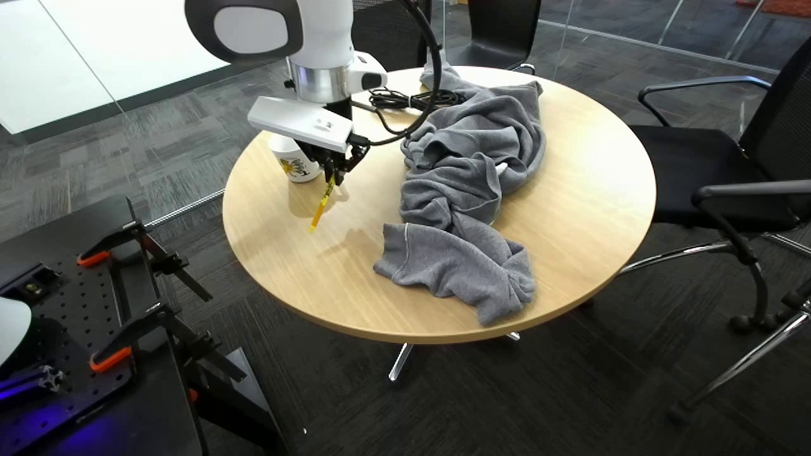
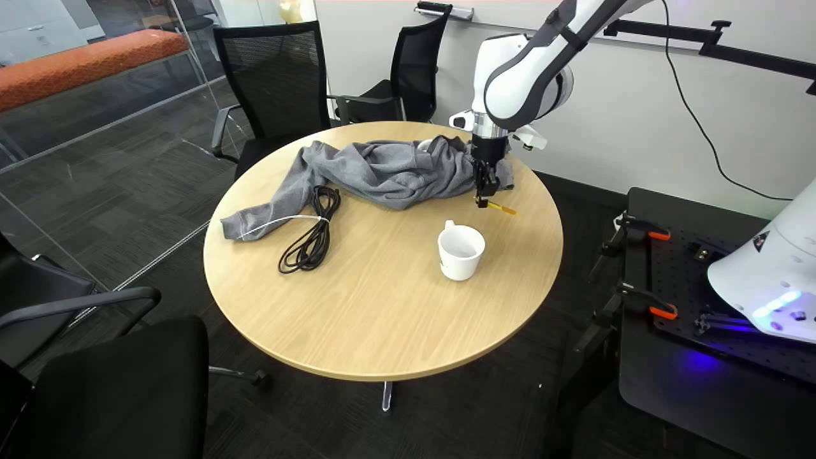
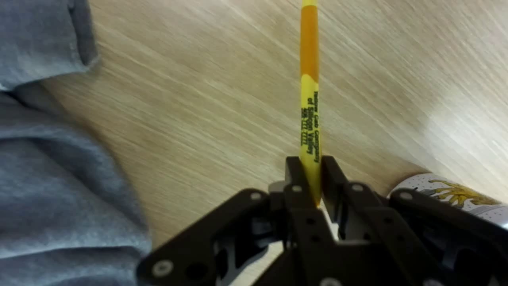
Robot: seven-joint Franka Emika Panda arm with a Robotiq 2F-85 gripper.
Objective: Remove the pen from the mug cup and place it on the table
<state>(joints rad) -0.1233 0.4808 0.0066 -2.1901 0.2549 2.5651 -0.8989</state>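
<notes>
Black and squeezed tight, the pincer [image 3: 311, 171] holds the yellow pen [image 3: 309, 93], which seems to hang just above the worktop [image 2: 382, 306]. The white mug [image 2: 458, 258] stands close by.

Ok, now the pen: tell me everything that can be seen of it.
The pen is a thin, straight yellow stick, plastic-looking, with an orange section and black print partly reading "Yellow Cab Company of Silicon Valley". The gripper clamps it from both sides toward one end, which is mostly hidden. In both exterior views it slants downward, out of the mug cup, seemingly held above the table, its tip looking clear of the surface.
</notes>
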